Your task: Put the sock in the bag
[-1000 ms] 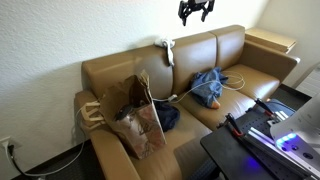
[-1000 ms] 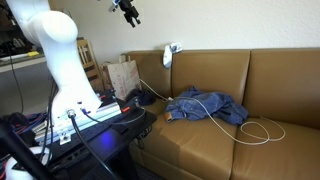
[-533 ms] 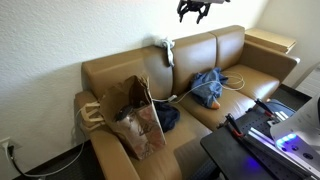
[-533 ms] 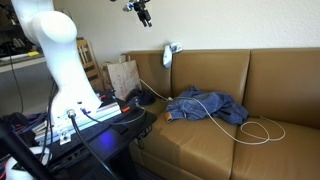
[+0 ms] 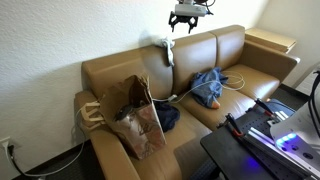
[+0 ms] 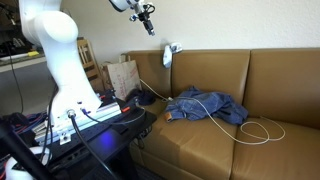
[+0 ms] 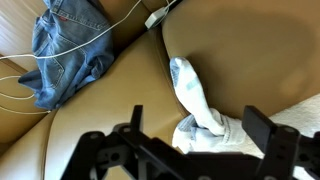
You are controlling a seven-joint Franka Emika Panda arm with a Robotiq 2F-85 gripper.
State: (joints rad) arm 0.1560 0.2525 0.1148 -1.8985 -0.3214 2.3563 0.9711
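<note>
Claw (image 5: pixel 184 17) shifted toward sock (image 5: pixel 167 48); jaws wide, sock below, untouched.

The sock (image 7: pixel 200 110) is white with a faint grey cast in its folds. It lies against a sofa (image 5: pixel 200 52) of plain tan-brown, glossier and paler where the light strikes. The bag (image 5: pixel 135 118) is brown paper, a shade duller than the sofa, with paler handles. The jeans (image 7: pixel 65 45) are faded mid-blue denim, lighter along the seams. A thin cable (image 6: pixel 255 130) is white. Beside the bag, a cloth bundle (image 5: pixel 167 118) is dark navy. The gripper (image 5: pixel 187 18) is black, the robot arm (image 6: pixel 55 60) glossy white, the wall (image 5: pixel 60 30) plain off-white.
</note>
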